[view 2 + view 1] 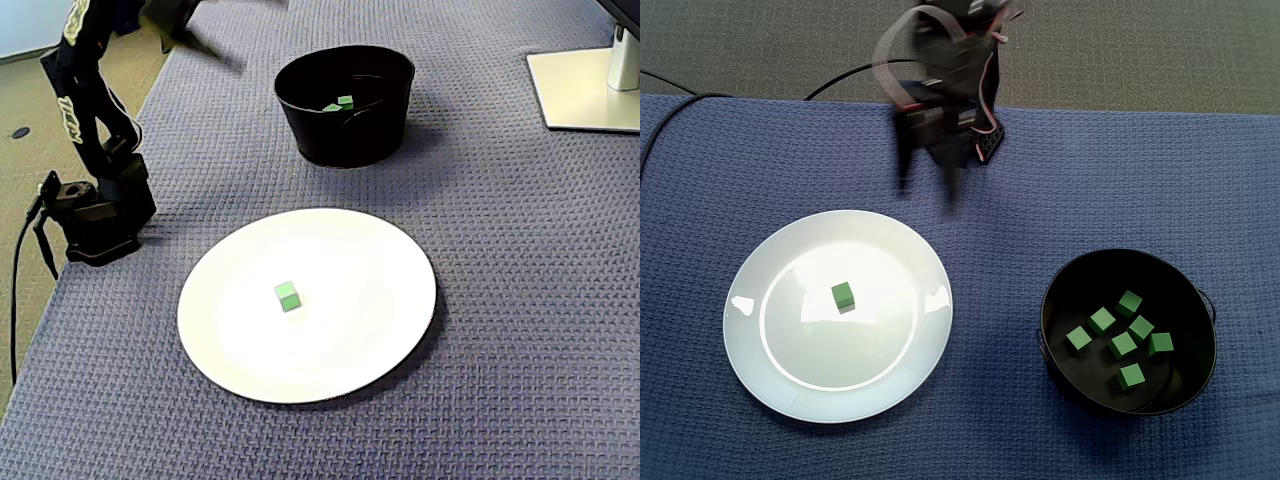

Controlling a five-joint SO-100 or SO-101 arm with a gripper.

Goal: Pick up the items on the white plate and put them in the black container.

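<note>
One green cube [843,295] [288,295] lies near the middle of the white plate [880,350] [340,300]. The black container [1170,280] [345,125] holds several green cubes [1125,345] [340,103]. My gripper [926,197] hangs blurred in the air beyond the plate's far edge in a fixed view, behind the plate's right part and above both plate and container. It is open and nothing is between its fingers. In the other fixed view only a dark blurred finger [205,45] shows at the top left, left of the container.
The arm's base [95,215] stands at the edge of the blue woven cloth [1200,170], with black cables [660,110] trailing off it. A white stand foot [585,90] sits on the cloth to the right of the container.
</note>
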